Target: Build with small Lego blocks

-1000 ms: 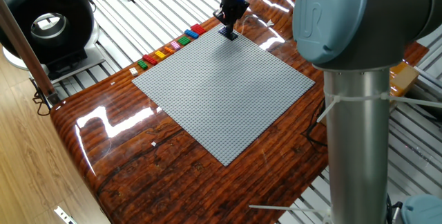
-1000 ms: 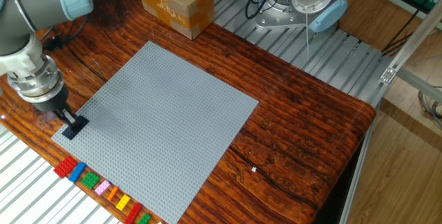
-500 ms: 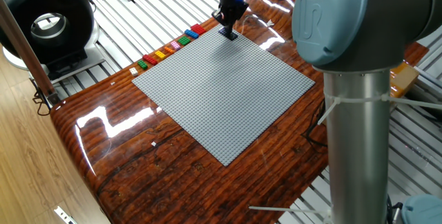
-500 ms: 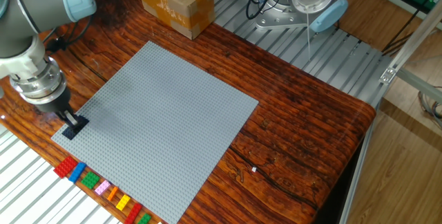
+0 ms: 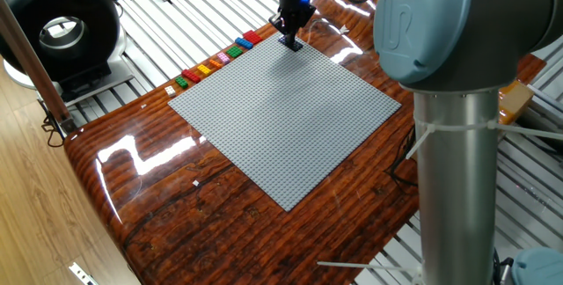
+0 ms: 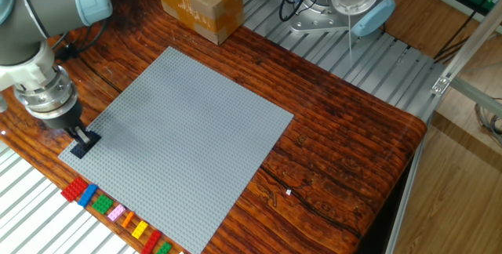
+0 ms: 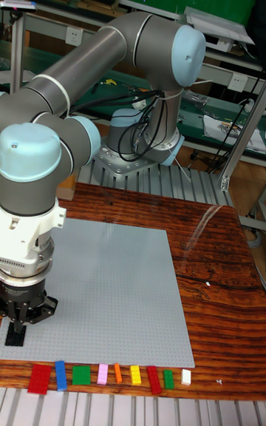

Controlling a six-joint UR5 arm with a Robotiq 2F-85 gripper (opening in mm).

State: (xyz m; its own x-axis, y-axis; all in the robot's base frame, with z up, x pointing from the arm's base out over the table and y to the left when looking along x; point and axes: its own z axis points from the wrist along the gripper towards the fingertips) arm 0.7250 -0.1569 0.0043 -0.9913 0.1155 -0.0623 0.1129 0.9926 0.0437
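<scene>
Wooden table (image 6: 337, 128) carries a grey baseplate (image 6: 188, 136); at its 8 o'clock corner the gripper (image 6: 81, 138) rests on a black brick (image 6: 82, 145), jaws closed.

Bright, even overhead lighting is recorded in all views. Strong white glare is seen on the varnished table (image 5: 167, 201) (most markedly near its left edge and far corner). Shadows are soft and faint. The arm column (image 5: 457, 144) nearest one fixed camera is rendered slightly soft.
</scene>
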